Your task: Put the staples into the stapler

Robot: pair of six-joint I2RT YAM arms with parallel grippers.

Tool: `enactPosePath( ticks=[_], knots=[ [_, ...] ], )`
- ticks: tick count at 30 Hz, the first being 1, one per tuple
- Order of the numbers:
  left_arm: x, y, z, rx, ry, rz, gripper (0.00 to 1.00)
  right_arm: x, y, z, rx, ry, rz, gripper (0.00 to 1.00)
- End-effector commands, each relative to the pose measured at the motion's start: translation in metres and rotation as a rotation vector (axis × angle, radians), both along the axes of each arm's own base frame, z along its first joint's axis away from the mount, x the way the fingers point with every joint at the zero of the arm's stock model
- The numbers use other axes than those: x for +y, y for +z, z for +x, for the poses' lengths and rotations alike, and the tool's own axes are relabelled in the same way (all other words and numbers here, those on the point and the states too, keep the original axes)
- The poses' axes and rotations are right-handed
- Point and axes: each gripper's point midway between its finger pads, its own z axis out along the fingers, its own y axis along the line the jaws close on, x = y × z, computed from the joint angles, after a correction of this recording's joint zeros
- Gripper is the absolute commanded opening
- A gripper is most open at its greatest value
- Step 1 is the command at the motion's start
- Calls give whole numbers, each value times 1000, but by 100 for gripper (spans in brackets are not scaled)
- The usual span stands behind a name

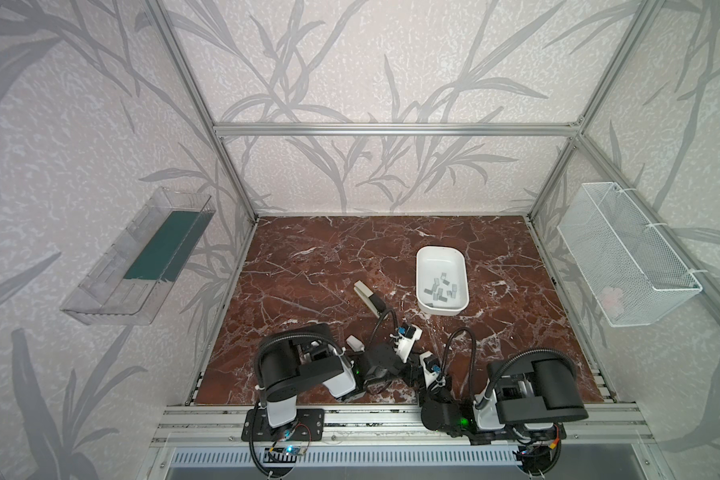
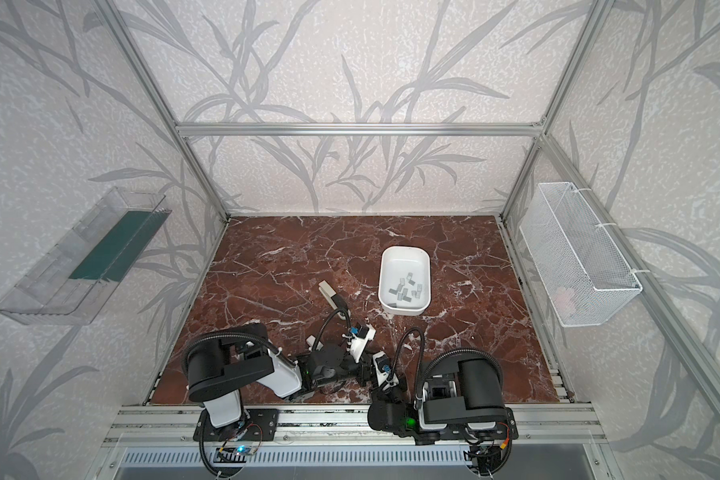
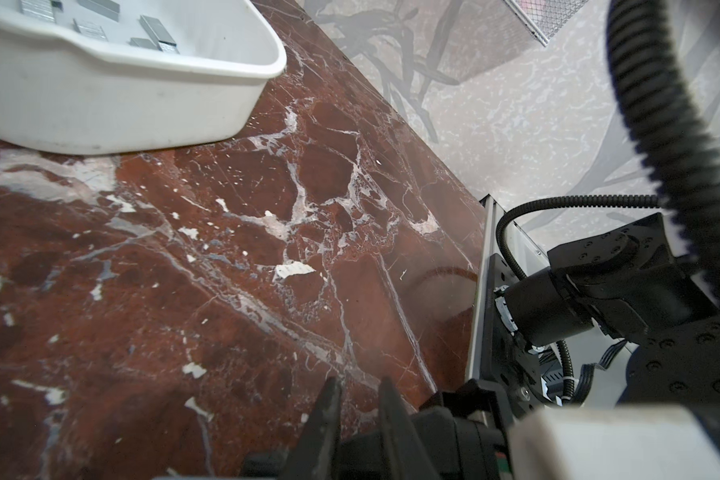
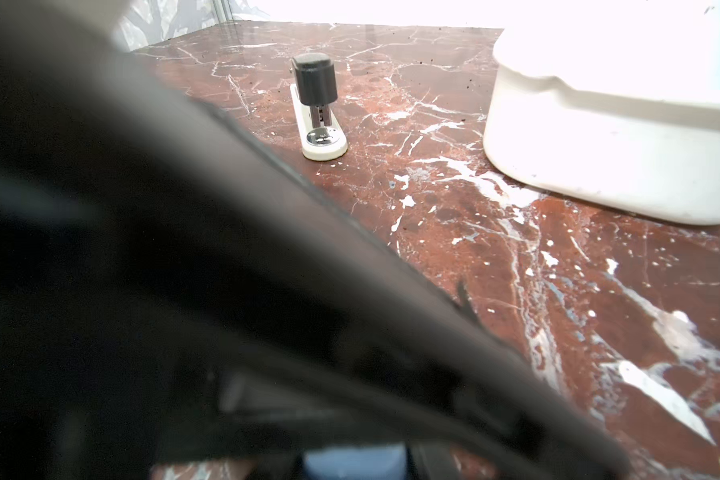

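staples (image 1: 443, 286) sit loose in the white tub (image 1: 437, 259), near the stapler (image 1: 368, 297) on the surface; left hand (image 3: 359, 386) slightly open, empty; right hand (image 1: 421, 358) blocked, can't tell; strips look light, slick, probably snap easily; I'd pinch one gently across its long edges

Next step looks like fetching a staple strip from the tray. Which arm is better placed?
Right, probably. The white plastic tray holding the small grey metal staple strips sits right of centre, ahead of the right arm; the cream-and-black stapler lies nearer the left arm.
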Motion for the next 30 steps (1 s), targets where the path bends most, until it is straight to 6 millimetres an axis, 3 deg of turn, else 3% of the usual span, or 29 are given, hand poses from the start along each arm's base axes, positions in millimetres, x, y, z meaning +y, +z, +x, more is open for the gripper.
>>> enactPosePath(
  ticks=[1, 5, 12, 21, 30],
  knots=[
    [7, -36, -14, 38, -27, 65, 20, -23, -57, -22, 207, 87, -154, 33],
    [17, -61, -11, 54, 15, 115, 19, -21, -54, -22, 194, 107, -156, 44],
    [28, -76, -6, 43, 52, 188, 18, -29, -42, -20, 173, 106, -140, 52],
    [23, -70, -1, 32, 52, 207, 19, -57, -5, -15, 181, 23, -173, 62],
    [13, -62, 6, 27, 47, 204, 19, -59, 34, -18, 152, 95, -81, 57]
  ],
)
